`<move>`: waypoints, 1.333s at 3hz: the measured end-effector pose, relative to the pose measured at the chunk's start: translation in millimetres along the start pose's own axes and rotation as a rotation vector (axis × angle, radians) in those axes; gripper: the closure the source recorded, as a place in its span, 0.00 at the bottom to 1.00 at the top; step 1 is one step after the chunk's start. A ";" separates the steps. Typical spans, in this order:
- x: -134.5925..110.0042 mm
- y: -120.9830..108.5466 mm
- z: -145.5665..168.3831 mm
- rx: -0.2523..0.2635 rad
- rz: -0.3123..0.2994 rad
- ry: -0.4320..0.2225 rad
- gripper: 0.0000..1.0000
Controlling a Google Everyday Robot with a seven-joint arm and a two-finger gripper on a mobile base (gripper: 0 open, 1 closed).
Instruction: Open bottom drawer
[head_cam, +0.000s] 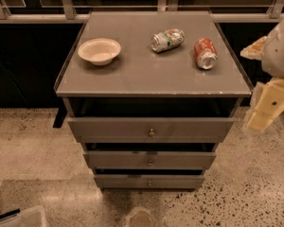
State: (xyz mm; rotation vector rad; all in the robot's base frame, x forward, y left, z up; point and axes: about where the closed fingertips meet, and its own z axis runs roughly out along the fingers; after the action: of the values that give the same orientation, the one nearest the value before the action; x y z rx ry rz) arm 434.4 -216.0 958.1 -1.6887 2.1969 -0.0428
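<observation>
A grey cabinet (151,65) has three drawer fronts stacked under its top. The bottom drawer (149,181) is the narrowest and lowest front, with a small round metal knob (149,183) at its centre. The mid-sized front (149,160) and the widest top front (150,129) sit above it. My gripper (267,110) is at the right edge of the view, beside the cabinet's right side above the height of the cabinet top, well apart from the bottom drawer.
On the cabinet top lie a white bowl (99,51), a crushed green-and-white can (167,39) and a crushed red can (205,53). A railing and dark windows run behind. Speckled floor lies in front, with a pale object (23,216) at the lower left.
</observation>
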 end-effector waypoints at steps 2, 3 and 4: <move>11.1 78.8 137.5 -0.152 0.130 -0.333 0.00; 20.5 130.6 234.8 -0.261 0.269 -0.442 0.00; 31.6 156.2 277.1 -0.300 0.324 -0.436 0.00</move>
State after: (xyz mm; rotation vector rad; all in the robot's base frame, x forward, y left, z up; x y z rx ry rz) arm 367.3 -147.0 653.3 -1.2933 2.1711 0.7014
